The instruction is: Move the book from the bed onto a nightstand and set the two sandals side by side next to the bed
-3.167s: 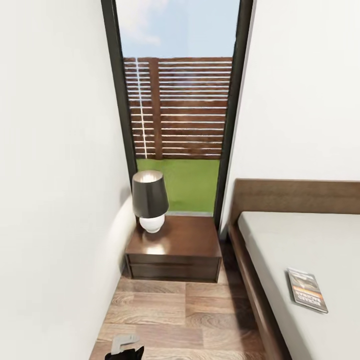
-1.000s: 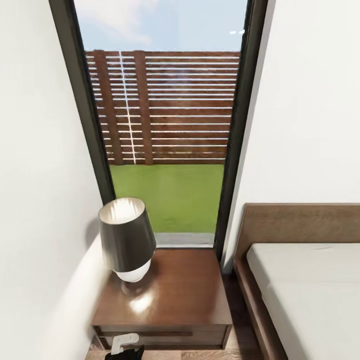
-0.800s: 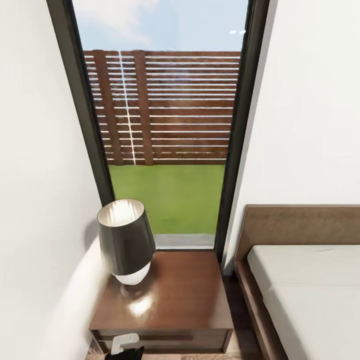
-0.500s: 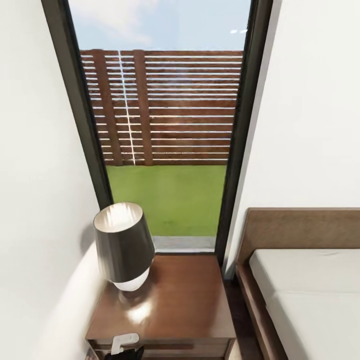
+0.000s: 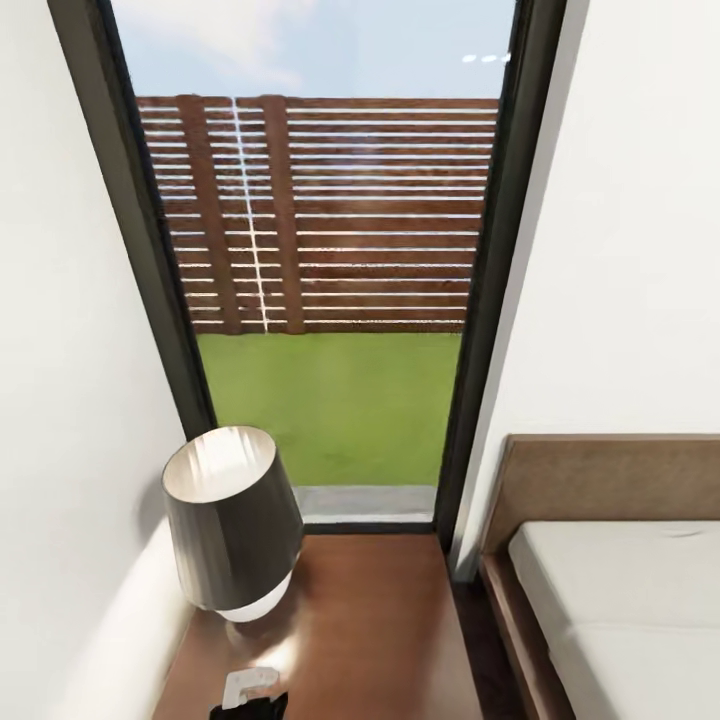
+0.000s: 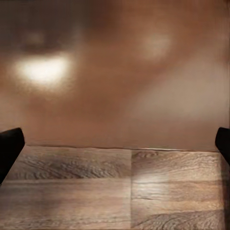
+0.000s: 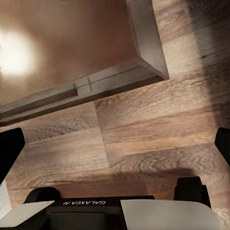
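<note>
the left gripper (image 6: 115,143) and right gripper (image 7: 115,143) both hang spread wide and empty over the wood-plank floor (image 7: 158,129) at the nightstand's (image 5: 370,620) front edge, the dark-shaded lamp (image 5: 230,525) at its ten o'clock corner, the bed (image 5: 620,600) at three o'clock, the window (image 5: 330,270) at twelve.

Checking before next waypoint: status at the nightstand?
Both grippers open, empty. Nightstand directly ahead, lamp on its left side. Bed to the right; no book or sandals visible.

Glossy wood nightstand (image 5: 380,620), smooth matt mattress (image 5: 630,600), grained plank floor (image 7: 158,129).
</note>
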